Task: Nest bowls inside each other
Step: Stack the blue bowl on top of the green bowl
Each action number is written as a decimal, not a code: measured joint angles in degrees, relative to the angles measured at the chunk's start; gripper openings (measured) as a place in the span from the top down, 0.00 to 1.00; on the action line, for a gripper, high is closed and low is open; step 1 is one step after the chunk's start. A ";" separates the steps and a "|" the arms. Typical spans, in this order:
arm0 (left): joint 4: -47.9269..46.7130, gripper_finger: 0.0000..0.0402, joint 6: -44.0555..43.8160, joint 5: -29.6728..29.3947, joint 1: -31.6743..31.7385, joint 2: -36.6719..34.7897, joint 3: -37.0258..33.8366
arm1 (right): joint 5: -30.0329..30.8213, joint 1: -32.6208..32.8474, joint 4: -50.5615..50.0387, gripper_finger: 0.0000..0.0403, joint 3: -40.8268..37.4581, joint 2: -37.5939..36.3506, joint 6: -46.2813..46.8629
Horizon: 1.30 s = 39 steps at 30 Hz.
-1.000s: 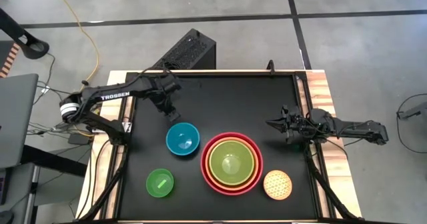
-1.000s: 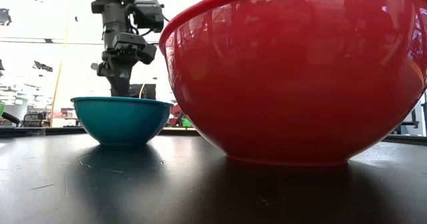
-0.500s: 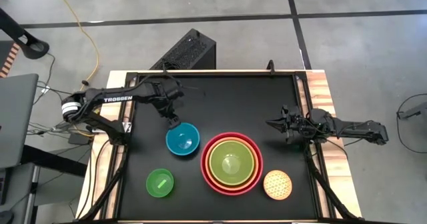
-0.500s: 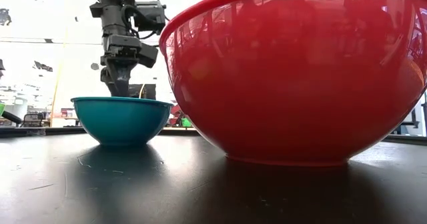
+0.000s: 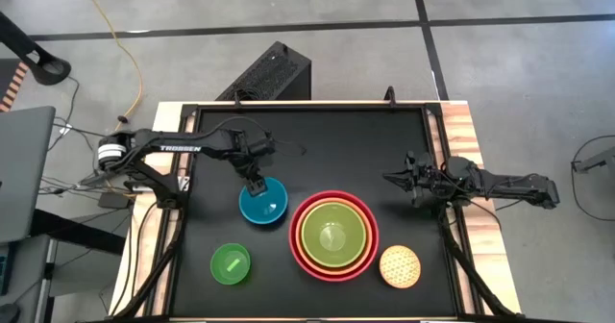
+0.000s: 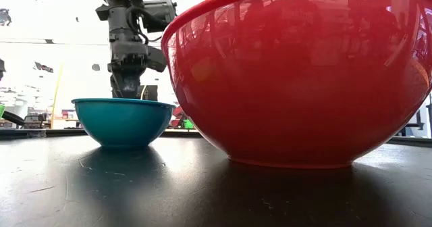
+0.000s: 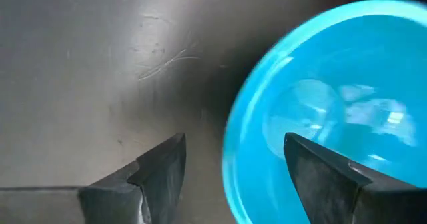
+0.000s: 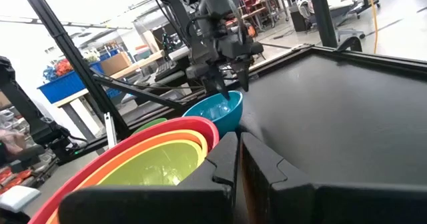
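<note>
The blue bowl (image 5: pixel 263 202) sits on the black table (image 5: pixel 327 140), just beside the stack where the olive-green bowl (image 5: pixel 333 234) lies inside the orange bowl (image 5: pixel 307 247), which lies inside the red bowl (image 5: pixel 332 199). My left gripper (image 7: pixel 230 164) has come down over the blue bowl's rim in the last second, and its jaws have spread wide; one finger now hangs outside the wall, the other inside, nothing held yet. I judge that sets up a rim pinch, so blue goes into the stack next. Farther from the gripper, the small green bowl (image 5: pixel 231 263) and the tan dotted disc (image 5: pixel 399 265) wait. My right gripper (image 8: pixel 239 159) idles beyond the stack, fingers together, empty.
</note>
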 joint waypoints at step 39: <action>-4.42 0.99 4.73 9.66 -0.87 1.38 18.25 | 0.01 0.00 -0.01 0.91 0.02 0.00 0.02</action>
